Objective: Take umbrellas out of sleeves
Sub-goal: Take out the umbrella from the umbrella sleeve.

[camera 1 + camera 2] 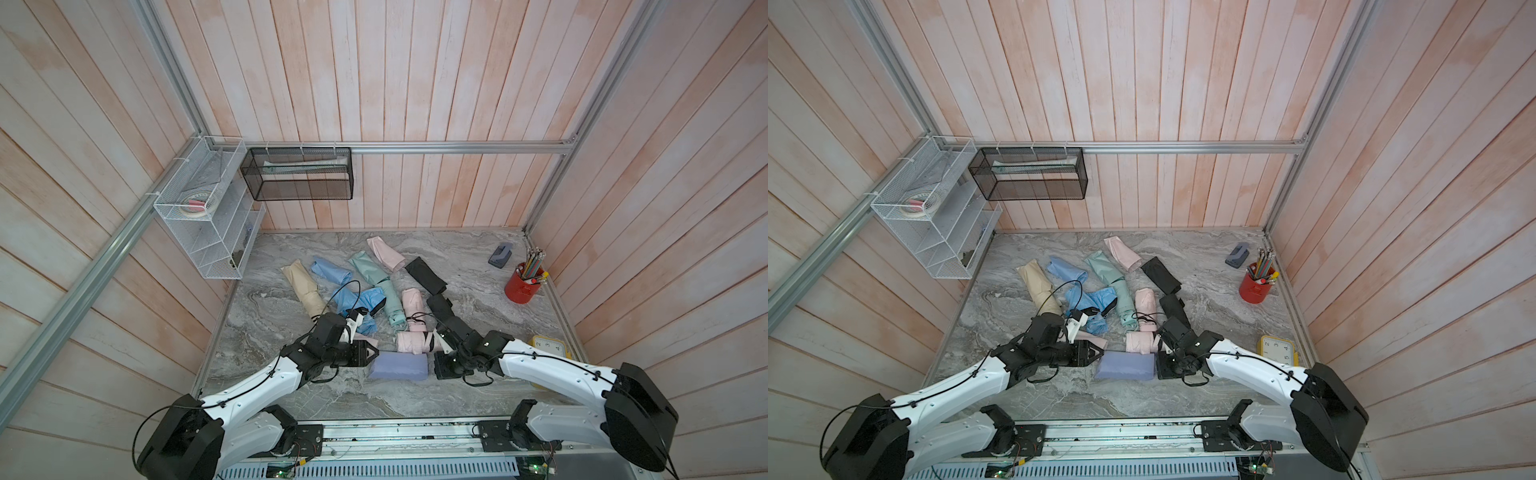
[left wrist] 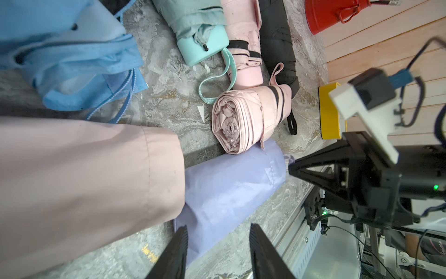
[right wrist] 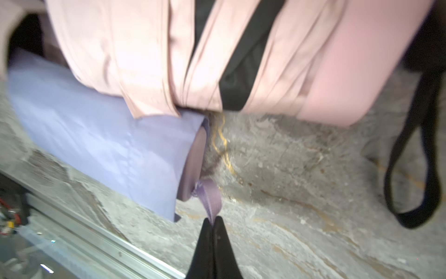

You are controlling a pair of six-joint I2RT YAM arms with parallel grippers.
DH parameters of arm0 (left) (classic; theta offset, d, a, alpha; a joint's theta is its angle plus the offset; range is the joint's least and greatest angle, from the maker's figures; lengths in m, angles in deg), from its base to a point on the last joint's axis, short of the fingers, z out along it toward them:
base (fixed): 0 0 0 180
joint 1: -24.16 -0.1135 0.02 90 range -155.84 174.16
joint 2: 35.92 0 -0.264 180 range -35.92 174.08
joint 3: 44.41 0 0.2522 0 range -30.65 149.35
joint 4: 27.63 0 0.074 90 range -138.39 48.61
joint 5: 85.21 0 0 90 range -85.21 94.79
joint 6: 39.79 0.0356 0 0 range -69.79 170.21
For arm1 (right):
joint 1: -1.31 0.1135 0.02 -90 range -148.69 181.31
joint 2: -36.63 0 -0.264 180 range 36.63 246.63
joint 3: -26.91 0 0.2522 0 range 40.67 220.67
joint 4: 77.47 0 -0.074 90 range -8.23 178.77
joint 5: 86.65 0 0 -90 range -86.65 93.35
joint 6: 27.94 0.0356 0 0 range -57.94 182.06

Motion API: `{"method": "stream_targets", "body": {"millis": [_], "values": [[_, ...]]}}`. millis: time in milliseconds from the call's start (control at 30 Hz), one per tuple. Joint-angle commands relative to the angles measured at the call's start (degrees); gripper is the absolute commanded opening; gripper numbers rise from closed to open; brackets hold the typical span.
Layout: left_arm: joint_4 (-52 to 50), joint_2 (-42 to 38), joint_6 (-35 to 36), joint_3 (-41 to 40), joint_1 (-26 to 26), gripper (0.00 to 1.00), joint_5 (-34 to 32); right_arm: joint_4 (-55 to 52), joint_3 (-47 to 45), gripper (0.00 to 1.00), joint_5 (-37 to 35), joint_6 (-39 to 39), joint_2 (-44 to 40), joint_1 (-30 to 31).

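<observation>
A lavender sleeve (image 1: 398,365) (image 1: 1125,365) lies near the table's front, with its umbrella inside. The umbrella's end cap (image 3: 193,164) shows at the sleeve's right-hand mouth. My right gripper (image 3: 213,218) (image 1: 432,360) is shut on the umbrella's lavender wrist cord (image 3: 210,195). My left gripper (image 2: 218,227) (image 1: 376,353) is open, its jaws near the sleeve's closed end (image 2: 229,193). A pink umbrella (image 1: 411,341) rests against the sleeve's far side. An empty pink sleeve (image 2: 84,181) lies beside the left gripper. Further back lie several bare umbrellas (image 1: 392,307) and flat sleeves (image 1: 426,276).
A red pencil cup (image 1: 521,286) and a grey punch (image 1: 500,255) stand at the back right. A yellow clock (image 1: 548,347) lies beside my right arm. A white wire rack (image 1: 208,216) and a black mesh basket (image 1: 299,174) hang on the walls.
</observation>
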Motion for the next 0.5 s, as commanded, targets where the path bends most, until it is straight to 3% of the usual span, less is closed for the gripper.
{"method": "stream_targets", "body": {"millis": [0,133,300,467], "values": [[-0.68,-1.98,-0.34,-1.28,-0.33,0.46,1.26,4.25,-0.61,0.00,8.03,-2.27,-1.76,-4.52],[-3.16,-3.69,-1.08,-2.46,-0.02,0.47,2.62,5.45,-0.78,0.00,12.57,-4.19,-2.06,-8.89],[-6.34,-4.51,-2.66,-3.70,2.39,0.44,1.42,6.42,-0.98,0.00,13.67,-4.77,-1.53,-9.81],[-8.06,-3.26,-3.90,-3.63,8.10,0.43,-0.72,8.02,-2.09,0.00,14.38,-4.17,-1.88,-9.89]]}}
